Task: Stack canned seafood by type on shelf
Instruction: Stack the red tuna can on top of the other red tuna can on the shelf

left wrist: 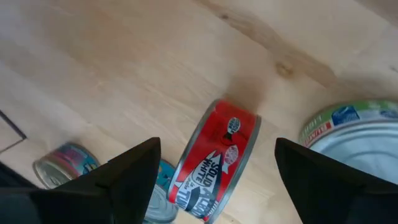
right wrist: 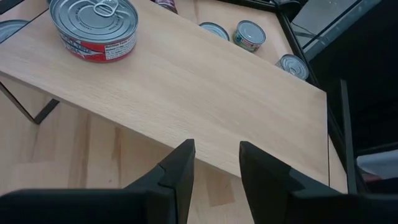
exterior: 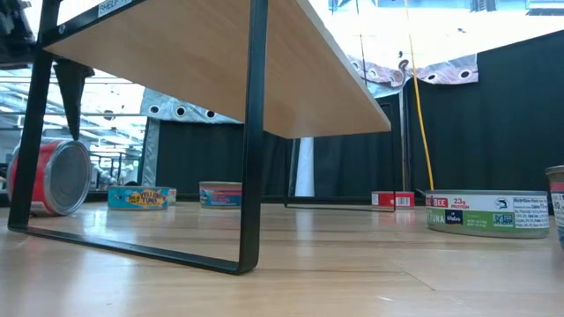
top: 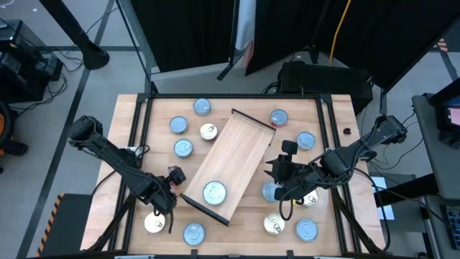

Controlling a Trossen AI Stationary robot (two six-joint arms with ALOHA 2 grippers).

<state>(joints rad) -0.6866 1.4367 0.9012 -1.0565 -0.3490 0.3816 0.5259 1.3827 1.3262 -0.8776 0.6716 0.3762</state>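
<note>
In the high view the shelf (top: 233,160) lies slanted across the middle of the tabletop (top: 129,155), running from the upper right of centre down to the lower left, with a dark rail at each short end. One tin (top: 214,192) sits on the board near its lower end; in the right wrist view this tin (right wrist: 94,27) shows a silver pull-tab top and a red and blue label. The rest of the canned seafood is scattered round the board: a cluster of four tins (top: 188,128) at upper left of the shelf, two (top: 292,129) at upper right, and several along the lower edge of the frame. The left gripper (top: 167,194) is at lower left, just beside the shelf's lower end, its fingers spread wide apart and holding nothing. Its wrist view shows a red-labelled tin (left wrist: 214,163) tipped on its edge on the wood, standing free between the two dark fingers (left wrist: 134,171). In the low view this tilted red tin (exterior: 51,178) appears at the far left, beside the shelf's black leg (exterior: 250,141). The right gripper (top: 279,173) hovers just right of the shelf's middle, over a tin lying on the table, its fingers (right wrist: 177,171) a narrow gap apart and empty.
</note>
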